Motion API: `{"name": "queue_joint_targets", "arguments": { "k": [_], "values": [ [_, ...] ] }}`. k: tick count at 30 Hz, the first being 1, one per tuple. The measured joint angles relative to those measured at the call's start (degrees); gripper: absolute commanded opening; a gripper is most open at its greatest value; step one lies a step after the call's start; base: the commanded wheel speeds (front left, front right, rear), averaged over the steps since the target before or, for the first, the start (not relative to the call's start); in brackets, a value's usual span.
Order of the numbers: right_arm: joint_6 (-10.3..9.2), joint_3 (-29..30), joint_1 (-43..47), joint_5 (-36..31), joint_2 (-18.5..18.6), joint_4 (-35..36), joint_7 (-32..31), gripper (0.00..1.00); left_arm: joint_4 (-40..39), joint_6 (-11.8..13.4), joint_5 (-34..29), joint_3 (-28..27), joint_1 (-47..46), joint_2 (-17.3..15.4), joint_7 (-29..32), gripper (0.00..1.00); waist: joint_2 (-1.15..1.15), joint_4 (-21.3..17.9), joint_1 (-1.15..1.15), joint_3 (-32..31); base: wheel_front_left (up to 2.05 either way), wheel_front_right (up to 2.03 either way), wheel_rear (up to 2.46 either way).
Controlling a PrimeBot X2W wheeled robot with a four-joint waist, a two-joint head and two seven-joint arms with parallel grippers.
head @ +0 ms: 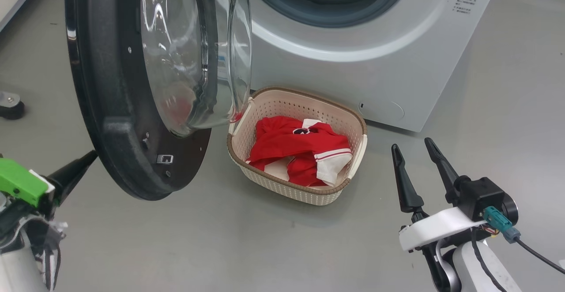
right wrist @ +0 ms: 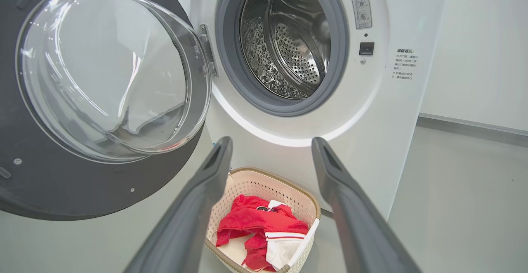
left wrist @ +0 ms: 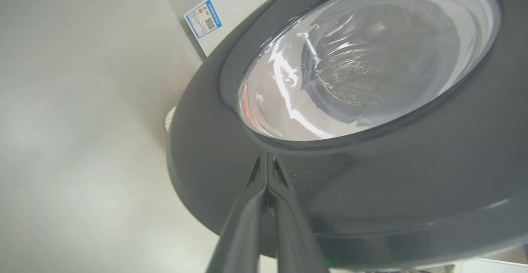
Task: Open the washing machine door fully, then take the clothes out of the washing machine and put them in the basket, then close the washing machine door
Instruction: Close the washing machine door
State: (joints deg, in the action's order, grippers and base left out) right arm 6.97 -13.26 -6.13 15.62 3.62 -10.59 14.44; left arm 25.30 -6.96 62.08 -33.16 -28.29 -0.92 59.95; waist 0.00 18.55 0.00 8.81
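L fingers (left wrist: 247, 223) together, tips at washer door (left wrist: 392, 194) nr glass window (left wrist: 363, 58)

The left gripper (head: 92, 155) has tapered black fingers (head: 73, 172) and a bright green block (head: 20, 181) behind them. The right gripper (head: 411, 144) has matching fingers on a black housing (head: 479, 197), with a white bracket (head: 435, 228), teal connector (head: 496, 219) and black cable (head: 538, 254).

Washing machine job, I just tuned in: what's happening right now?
The clothes lie in the basket and the drum looks empty. The washing machine door stands open; the left gripper, shut, has its tips at the door's outer face, apparently about to push it closed. The right gripper is open and holds nothing.
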Motion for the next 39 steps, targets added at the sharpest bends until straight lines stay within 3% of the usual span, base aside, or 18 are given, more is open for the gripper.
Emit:
{"name": "queue_joint_targets", "arguments": {
  "k": [3,10,15,25,37,39],
  "values": [
    [0.00,0.1,0.7,0.0,0.0,0.0,0.0,1.00,-6.4,-0.2,-11.3,6.4,5.5,-2.5,-6.5,0.00,0.00,0.4,0.00,-0.7,0.00,0.00,0.00],
    [0.00,0.2,1.1,0.0,-0.1,0.0,0.0,1.00,-16.2,-0.2,-18.6,15.8,10.1,-5.5,-16.3,0.00,0.00,1.3,0.00,-1.6,0.00,0.00,0.00],
    [0.00,-0.1,1.2,0.0,-0.2,0.0,0.0,1.00,-19.2,-0.2,-22.1,19.5,15.2,-7.5,-24.1,0.00,0.00,1.6,0.00,-1.9,0.00,0.00,0.00],
    [0.00,-0.1,1.9,0.0,-0.2,0.0,0.0,1.00,-21.3,-0.2,-25.8,22.8,21.4,-7.7,-42.6,0.00,0.00,2.0,0.00,-2.1,0.00,0.00,0.00],
    [0.00,-0.2,2.0,0.0,-0.3,0.0,0.0,1.00,-20.7,-0.2,-32.2,27.7,26.4,-9.6,-57.5,0.00,0.00,2.0,0.00,-2.7,0.00,0.00,0.00],
    [0.00,-0.2,2.0,0.0,-0.3,0.0,0.0,1.00,-20.1,-0.2,-32.7,27.8,26.9,-10.1,-59.1,0.45,0.00,1.9,0.00,-2.7,0.00,0.00,0.00]
  ]
}}
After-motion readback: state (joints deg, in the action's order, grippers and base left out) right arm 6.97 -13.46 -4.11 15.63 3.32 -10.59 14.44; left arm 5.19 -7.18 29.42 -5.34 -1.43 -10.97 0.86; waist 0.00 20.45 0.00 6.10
